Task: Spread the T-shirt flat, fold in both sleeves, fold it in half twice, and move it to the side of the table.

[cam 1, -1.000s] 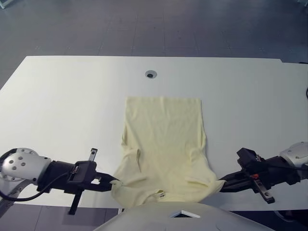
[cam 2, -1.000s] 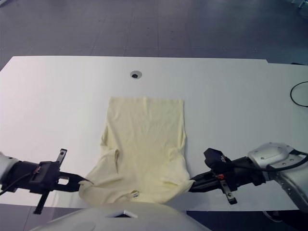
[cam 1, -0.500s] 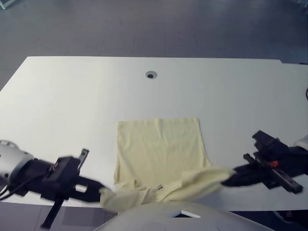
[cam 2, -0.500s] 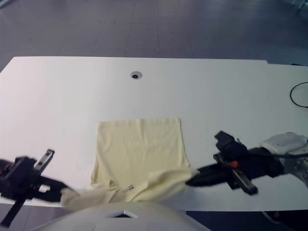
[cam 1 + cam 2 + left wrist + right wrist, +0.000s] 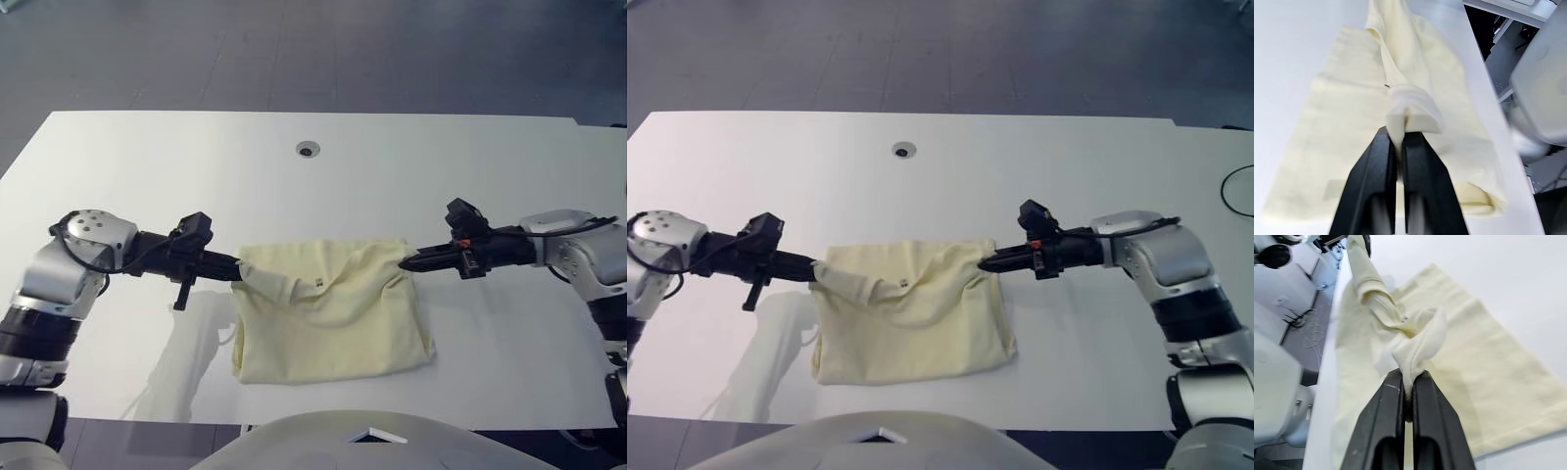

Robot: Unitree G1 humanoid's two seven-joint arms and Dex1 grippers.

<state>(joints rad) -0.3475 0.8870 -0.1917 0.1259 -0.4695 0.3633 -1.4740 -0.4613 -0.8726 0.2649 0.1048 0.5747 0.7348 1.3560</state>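
Since a second ago, both arms have lifted the collar end of the pale yellow T-shirt [image 5: 333,328] from the near edge of the table [image 5: 509,157]. They have carried it toward the round cable hole [image 5: 308,150], doubling the shirt over itself.

The T-shirt now lies roughly in half on the robot's side of the hole, well apart from it. Its upper layer is held raised and sags in the middle.

The left gripper [image 5: 235,277], left of the hole and nearer the robot, is pressed together on one shoulder corner. The right gripper [image 5: 404,264], right of the hole, pinches the other (both wrist views show cloth bunched between closed jaws).

The likely risk is that the slack, rumpled top layer lands creased or crooked if let go while raised.

A small tag [image 5: 319,285] near the collar is too small to read.
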